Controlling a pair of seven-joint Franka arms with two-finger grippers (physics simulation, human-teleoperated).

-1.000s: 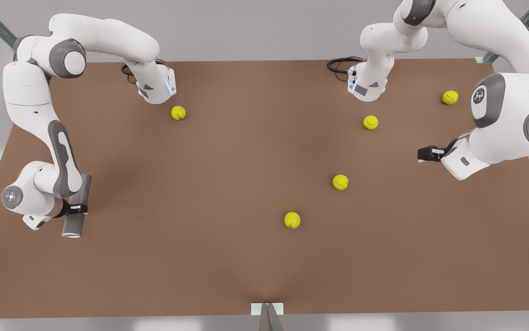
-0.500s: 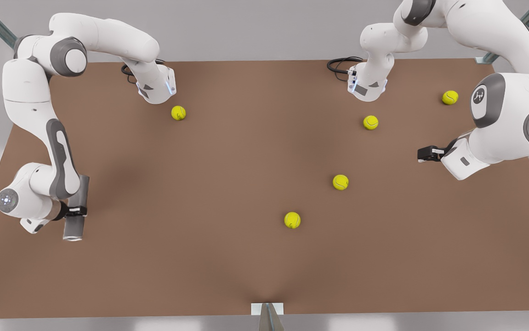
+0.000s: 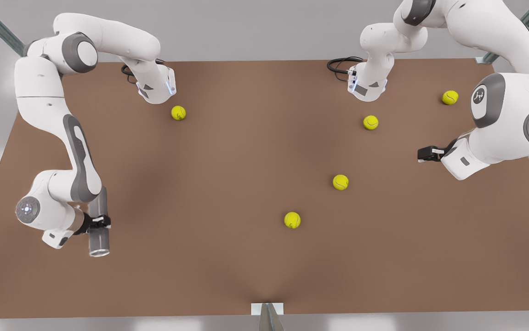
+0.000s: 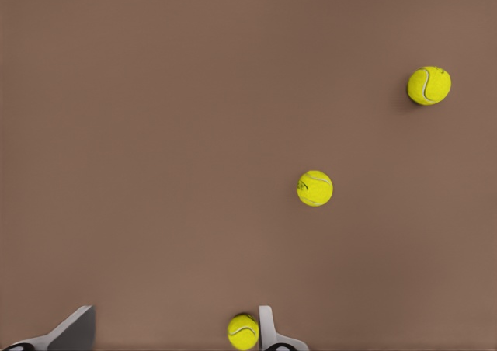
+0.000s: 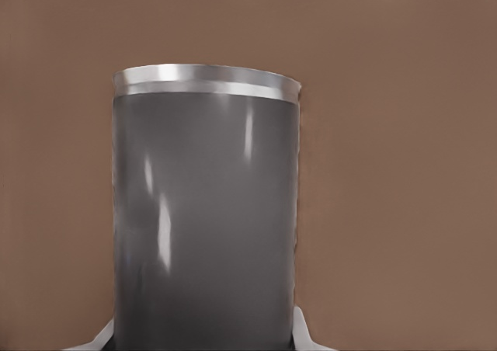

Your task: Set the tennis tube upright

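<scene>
Right tool [image 3: 100, 222], clenched on the tennis tube [image 3: 99, 230], has shifted toward the front view's right; left tool [image 3: 426, 154] waits released.

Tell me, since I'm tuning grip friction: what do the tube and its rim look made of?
The tennis tube, clamped in the right gripper, looks like smooth, glossy dark grey plastic or coated metal, given the soft vertical glints. Its rim looks like brushed silvery metal, brighter with a banded sheen. The left gripper waits open.
</scene>
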